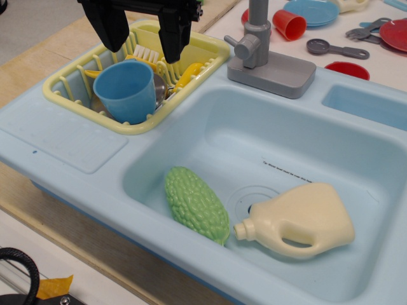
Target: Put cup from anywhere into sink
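The blue cup (127,90) lies tilted in the near end of the yellow dish rack (67,89), its mouth facing the camera. My gripper (144,39) hangs just above and behind the cup, black fingers spread open, holding nothing. The light-blue sink (210,136) has a deep basin to the right of the rack, with a round drain mark (245,197) and a grey faucet (257,44) at its back edge.
A green bumpy vegetable (196,204) and a cream toy jug (302,221) lie in the basin. The rack also holds a brush (145,54) and yellow utensils (188,71). A red cup (289,24), plates and a grey spoon (336,49) sit behind the sink.
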{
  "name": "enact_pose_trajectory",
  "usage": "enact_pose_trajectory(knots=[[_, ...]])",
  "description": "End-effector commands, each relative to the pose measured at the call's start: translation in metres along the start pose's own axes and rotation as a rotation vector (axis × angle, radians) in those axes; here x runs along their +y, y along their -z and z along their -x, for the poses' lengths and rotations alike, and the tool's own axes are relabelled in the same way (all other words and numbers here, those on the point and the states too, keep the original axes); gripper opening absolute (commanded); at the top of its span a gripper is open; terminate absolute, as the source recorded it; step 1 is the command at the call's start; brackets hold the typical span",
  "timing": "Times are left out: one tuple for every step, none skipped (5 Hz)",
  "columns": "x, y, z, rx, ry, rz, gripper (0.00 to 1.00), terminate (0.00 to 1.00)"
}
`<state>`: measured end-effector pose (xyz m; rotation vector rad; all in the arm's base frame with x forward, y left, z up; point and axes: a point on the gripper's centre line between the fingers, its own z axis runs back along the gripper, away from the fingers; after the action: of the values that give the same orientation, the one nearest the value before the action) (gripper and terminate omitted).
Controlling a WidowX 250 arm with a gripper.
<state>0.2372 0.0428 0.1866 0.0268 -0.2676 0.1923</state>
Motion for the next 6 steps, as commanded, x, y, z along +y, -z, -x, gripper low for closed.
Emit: enact_pose_trajectory(knots=[[0.0,0.0,0.0,0.0,0.0,0.0,1.0,0.0],[0.002,0.008,0.002,-0.008,-0.025,0.001,1.0,0.0],[0.004,0.017,0.001,0.005,-0.019,0.013,1.0,0.0],[0.009,0.032,-0.002,0.029,-0.019,0.034,1.0,0.0],[0.013,0.04,-0.004,0.029,-0.015,0.041,1.0,0.0],[0.017,0.051,-0.001,0.038,-0.025,0.057,1.0,0.0]])
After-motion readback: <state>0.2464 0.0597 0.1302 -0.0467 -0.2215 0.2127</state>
